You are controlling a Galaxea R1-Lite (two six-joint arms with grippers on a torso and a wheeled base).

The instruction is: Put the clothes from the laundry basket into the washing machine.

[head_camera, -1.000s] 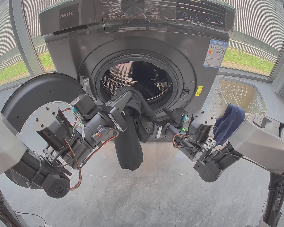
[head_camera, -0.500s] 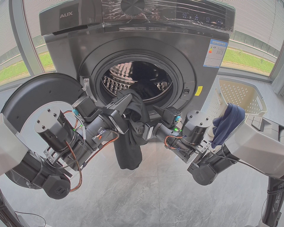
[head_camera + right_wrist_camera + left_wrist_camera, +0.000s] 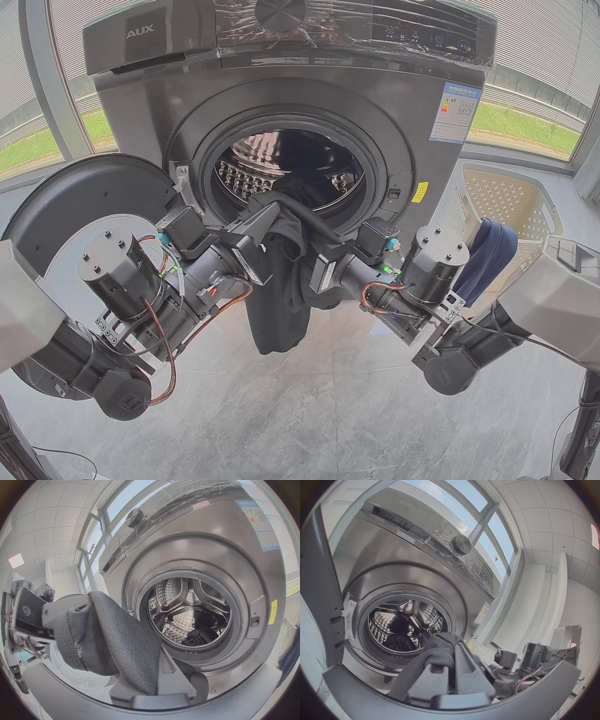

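A black garment [image 3: 278, 300] hangs in front of the washing machine [image 3: 300, 87], just below its open drum [image 3: 294, 165]. My left gripper [image 3: 270, 212] is shut on the garment's upper fold, close to the drum's lower rim. To its right and slightly lower, my right gripper [image 3: 317, 262] is shut on another part of the same garment, and a taut strip of cloth runs between the two. The left wrist view has the cloth [image 3: 437, 652] bunched over the fingers [image 3: 468, 670]. In the right wrist view the cloth [image 3: 125, 642] drapes over a finger [image 3: 172, 673]. A dark item [image 3: 200, 637] lies inside the drum.
The round door [image 3: 81, 187] stands swung open at the left. A cream laundry basket [image 3: 519, 200] sits right of the machine, with a navy cloth [image 3: 487, 250] draped over its front rim. Grey tiled floor [image 3: 325, 406] lies below the arms.
My right arm first moved left toward the garment, then lifted up and right, pulling a strip of it taut. The hanging part shifted slightly. The left gripper barely moved.
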